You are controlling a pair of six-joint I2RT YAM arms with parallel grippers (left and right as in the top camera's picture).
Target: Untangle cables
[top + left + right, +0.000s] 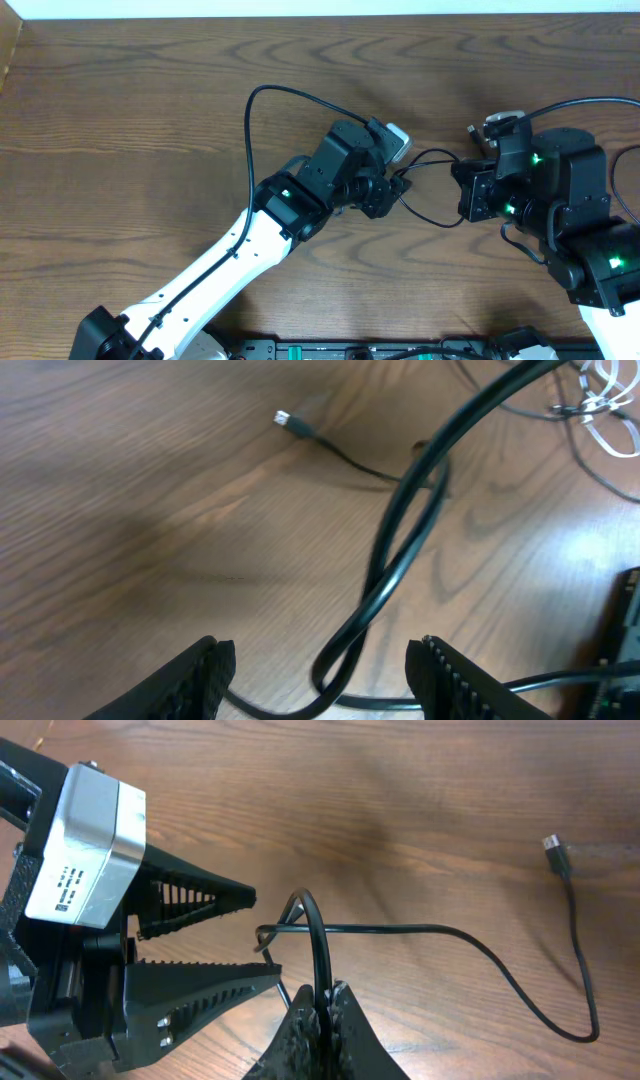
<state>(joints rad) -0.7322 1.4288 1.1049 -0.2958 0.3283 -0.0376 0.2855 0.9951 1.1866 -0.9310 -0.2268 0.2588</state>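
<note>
Looking down on a brown wood-grain table (120,120) that fills every view. Finding the left arm (230,265), white-shelled with black joints, reaching in from the lower left toward the middle, and the right arm (585,240), black with green lights, coming in from the lower right. Seeing the two wrists close together right of the table's centre, heads facing each other. Reading the left gripper (262,935) as released, fingers (200,892) spread with a clear gap and a silver camera box (85,850) mounted above them. Catching the same spread from its own wrist view, with a raised, twisted loop of the black cable (400,550) passing through the gap, pinched by neither finger. Reading the right gripper (322,1005) as clenched on the black cable, with the cord arching up out of the closed tips and curling over toward the left fingers. Following the rest of that cord above the wood in a slack curve to a small plug (553,850) hanging in the air, well apart from both claws. Spotting the white cable (612,442) only at the top-right corner of the left wrist view, looped on the table, too small to trace further
</note>
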